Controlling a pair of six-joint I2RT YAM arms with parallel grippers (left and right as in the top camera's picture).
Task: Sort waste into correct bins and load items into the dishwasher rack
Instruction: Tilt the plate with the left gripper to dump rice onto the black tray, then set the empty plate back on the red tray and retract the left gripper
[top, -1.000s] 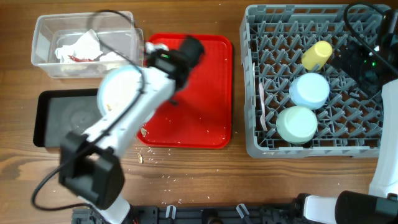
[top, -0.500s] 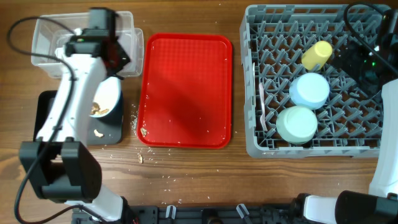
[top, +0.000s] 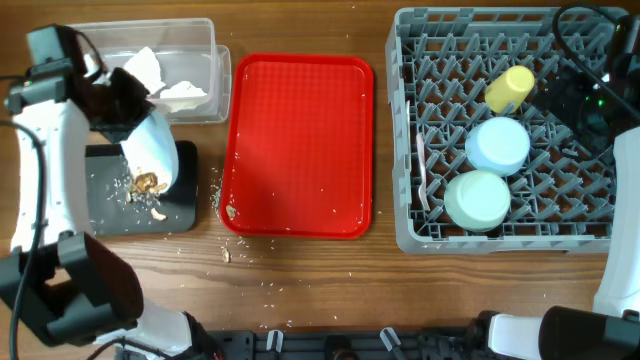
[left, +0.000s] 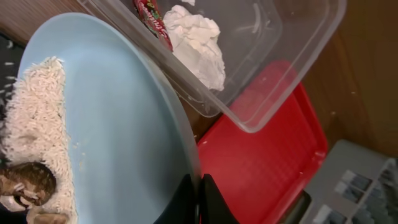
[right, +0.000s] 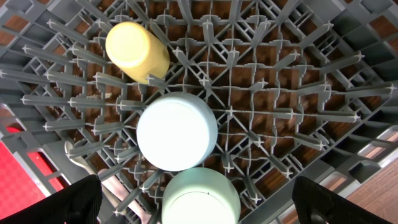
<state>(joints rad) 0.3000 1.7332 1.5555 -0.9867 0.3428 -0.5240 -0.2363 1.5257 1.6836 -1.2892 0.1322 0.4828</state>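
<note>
1. the blue plate (top: 155, 150) is held tipped over the black tray (top: 185, 218); its rim is pinched tight by the left gripper (left: 199, 200).
2. the right gripper (right: 199, 196) is spread wide above the rack (right: 298, 93).

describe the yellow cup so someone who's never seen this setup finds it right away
Find the big grey dishwasher rack on the right of the overhead view. Of three rounded items in a row inside it, the yellow cup is nearest the top edge, beyond the light blue bowl and pale green bowl. It is the smallest and the only yellow one.
</note>
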